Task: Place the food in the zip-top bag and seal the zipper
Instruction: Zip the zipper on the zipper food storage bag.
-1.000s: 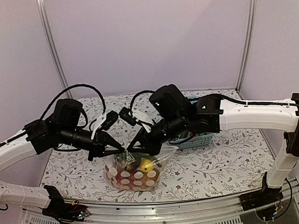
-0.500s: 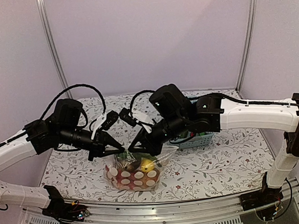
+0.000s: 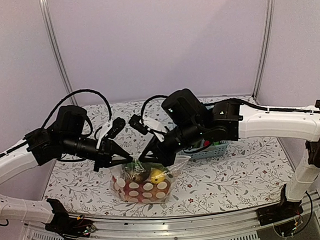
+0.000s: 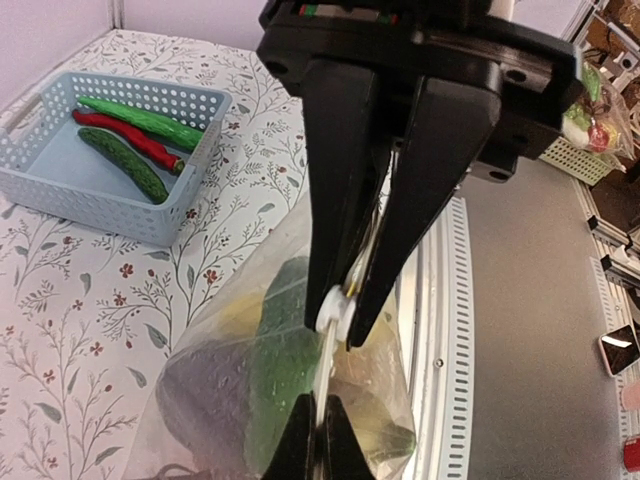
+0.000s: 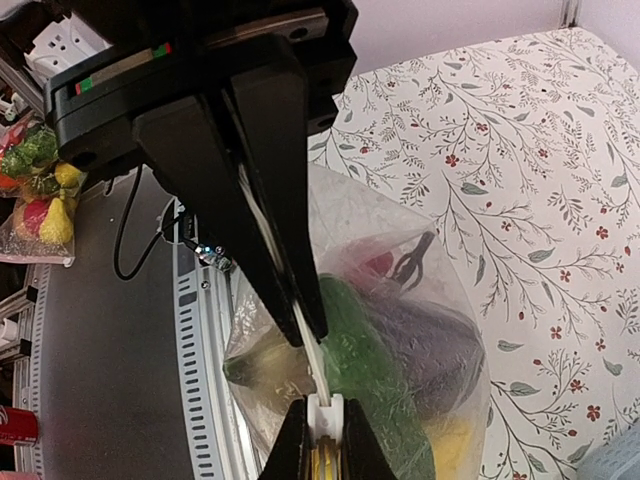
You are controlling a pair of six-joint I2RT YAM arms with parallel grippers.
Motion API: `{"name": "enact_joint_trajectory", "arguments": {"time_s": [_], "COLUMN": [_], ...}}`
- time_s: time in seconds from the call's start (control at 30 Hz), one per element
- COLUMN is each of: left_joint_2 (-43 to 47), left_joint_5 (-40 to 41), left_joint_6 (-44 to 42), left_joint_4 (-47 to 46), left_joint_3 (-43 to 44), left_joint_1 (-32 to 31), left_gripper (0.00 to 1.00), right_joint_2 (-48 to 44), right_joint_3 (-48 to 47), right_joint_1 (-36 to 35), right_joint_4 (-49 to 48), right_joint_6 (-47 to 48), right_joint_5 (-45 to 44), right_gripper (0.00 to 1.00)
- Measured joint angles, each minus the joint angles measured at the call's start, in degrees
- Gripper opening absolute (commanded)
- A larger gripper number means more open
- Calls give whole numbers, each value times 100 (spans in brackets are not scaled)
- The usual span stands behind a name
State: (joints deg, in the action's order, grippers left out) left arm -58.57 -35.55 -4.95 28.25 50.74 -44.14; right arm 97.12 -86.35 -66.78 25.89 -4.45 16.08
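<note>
Since the left claw [image 3: 130, 159] and right claw [image 3: 143, 158] both clench the zipper [image 4: 328, 372] tip to tip, the zip-top bag [image 3: 141, 190] just below them, a firm, level outward slide should seal it.

Showing a light-blue slotted basket [image 4: 95, 210] well beyond the left claw [image 4: 320, 428], up to its left, resting on the flower-printed bench [image 4: 60, 300]; showing pale purple walls [image 3: 160, 43] rising far behind it.
</note>
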Motion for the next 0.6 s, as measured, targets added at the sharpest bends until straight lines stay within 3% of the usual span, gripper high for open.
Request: {"name": "enact_joint_trajectory", "arguments": {"time_s": [0.6], "left_joint_2": [96], "left_joint_5": [52], "left_joint_6": [0], "left_joint_4": [31], "left_joint_3": [-4], "left_joint_1": [70], "left_gripper": [0], "right_joint_2": [-153], "right_joint_3": [129], "right_joint_1": [4], "right_joint_4": [42], "right_joint_6": [-2], "right_joint_5": [-74], "right_gripper": [0]}}
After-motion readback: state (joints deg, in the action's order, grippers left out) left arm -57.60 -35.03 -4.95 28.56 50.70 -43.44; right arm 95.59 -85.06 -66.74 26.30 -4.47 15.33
